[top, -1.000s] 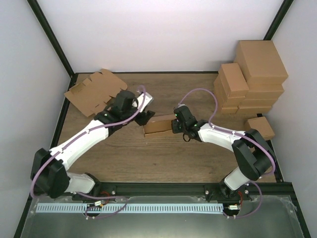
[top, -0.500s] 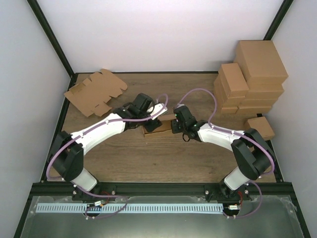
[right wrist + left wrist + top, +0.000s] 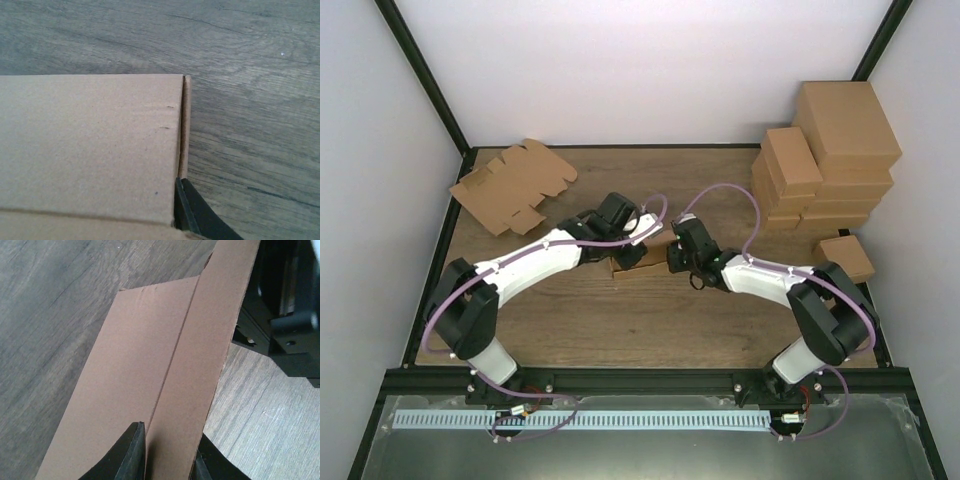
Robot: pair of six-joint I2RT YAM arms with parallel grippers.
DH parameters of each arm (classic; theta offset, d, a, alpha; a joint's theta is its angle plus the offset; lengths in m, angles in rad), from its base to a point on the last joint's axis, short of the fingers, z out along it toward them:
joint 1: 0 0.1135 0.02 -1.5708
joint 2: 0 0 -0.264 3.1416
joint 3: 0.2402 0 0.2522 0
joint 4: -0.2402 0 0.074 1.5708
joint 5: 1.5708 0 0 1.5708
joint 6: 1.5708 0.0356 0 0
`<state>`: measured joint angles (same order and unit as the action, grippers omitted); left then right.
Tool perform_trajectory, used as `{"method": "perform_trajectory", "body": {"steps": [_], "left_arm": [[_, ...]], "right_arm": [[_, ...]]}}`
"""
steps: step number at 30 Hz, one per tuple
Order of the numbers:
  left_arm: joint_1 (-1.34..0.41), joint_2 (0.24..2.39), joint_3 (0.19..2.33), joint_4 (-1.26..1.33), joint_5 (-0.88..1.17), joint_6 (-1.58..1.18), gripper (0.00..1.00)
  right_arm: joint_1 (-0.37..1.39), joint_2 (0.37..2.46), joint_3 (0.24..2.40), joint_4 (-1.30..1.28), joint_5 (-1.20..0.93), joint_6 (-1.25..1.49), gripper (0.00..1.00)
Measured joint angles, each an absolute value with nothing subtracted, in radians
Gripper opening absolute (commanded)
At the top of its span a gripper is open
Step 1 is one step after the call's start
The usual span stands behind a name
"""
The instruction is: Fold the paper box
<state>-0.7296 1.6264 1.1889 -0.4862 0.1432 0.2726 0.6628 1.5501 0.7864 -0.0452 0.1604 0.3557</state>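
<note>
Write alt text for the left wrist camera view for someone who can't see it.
The brown paper box runs diagonally through the frame, creased lengthwise, its narrower strip running between the black fingertips of the left hand at the bottom edge. The black body of the right hand shows at upper right, over the wooden table.

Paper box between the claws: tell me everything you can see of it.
The paper box is thin plain brown cardboard, partly folded, lying on the wooden table mid-workspace. A crease divides a wide panel from a narrower one, which the left claw pinches. The right claw meets the opposite end, where one finger sits against a double-layered edge. No print or tape shows.
</note>
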Motion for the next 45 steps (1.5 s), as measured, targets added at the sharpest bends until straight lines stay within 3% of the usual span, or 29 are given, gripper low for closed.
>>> {"method": "perform_trajectory", "body": {"steps": [14,21,32,36,38,40,42,45], "left_arm": [[-0.740,1.678,1.152,-0.433,0.155,0.225,0.25],[-0.741,1.695,1.148,-0.429,0.167,0.211,0.35],[-0.741,1.741,1.108,-0.386,0.238,0.171,0.49],[-0.741,1.760,1.108,-0.367,0.257,0.157,0.50],[-0.741,1.763,1.108,-0.358,0.265,0.154,0.56],[-0.741,1.763,1.108,-0.353,0.274,0.146,0.69],[-0.741,1.760,1.108,-0.350,0.281,0.138,0.97],[-0.745,1.735,1.108,-0.358,0.279,0.117,1.00]], "right_arm": [[0.663,1.317,0.626,-0.067,0.087,0.357,0.37],[0.648,1.142,0.527,-0.075,0.043,0.368,0.39],[0.434,1.106,0.588,-0.110,-0.145,0.410,0.44],[0.369,1.145,0.682,-0.111,-0.234,0.408,0.50],[0.358,1.203,0.740,-0.112,-0.278,0.400,0.52],[0.357,1.279,0.794,-0.119,-0.317,0.387,0.52],[0.357,1.336,0.820,-0.125,-0.339,0.376,0.52],[0.357,1.398,0.836,-0.143,-0.364,0.361,0.53]]}}
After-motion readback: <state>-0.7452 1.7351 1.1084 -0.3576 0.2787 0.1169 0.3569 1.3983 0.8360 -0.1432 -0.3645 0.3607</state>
